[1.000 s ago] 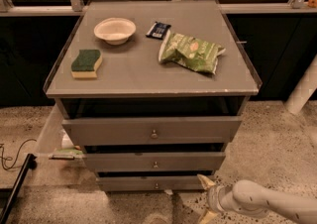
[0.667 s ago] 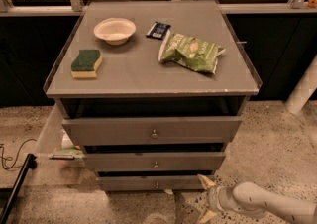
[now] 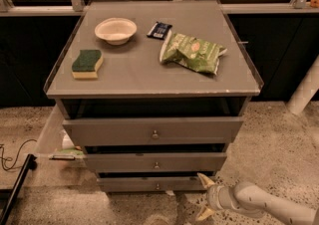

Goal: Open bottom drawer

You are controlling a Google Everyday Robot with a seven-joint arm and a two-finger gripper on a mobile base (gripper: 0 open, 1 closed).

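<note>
Tool [image 3: 203,197] low btm right, fingers [image 3: 205,181] wide apart, pale arm [image 3: 271,204] in fr. right edge.

Gripper [image 3: 203,197] low, right of the bottom drawer [image 3: 129,184], its arm [image 3: 279,207] cut off at the corner. Drawer insides lost in shadow.

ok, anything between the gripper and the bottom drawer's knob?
Nothing. In the camera view the gripper, open, sits right of the bottom drawer; only bare drawer front and floor lie before its knob.
</note>
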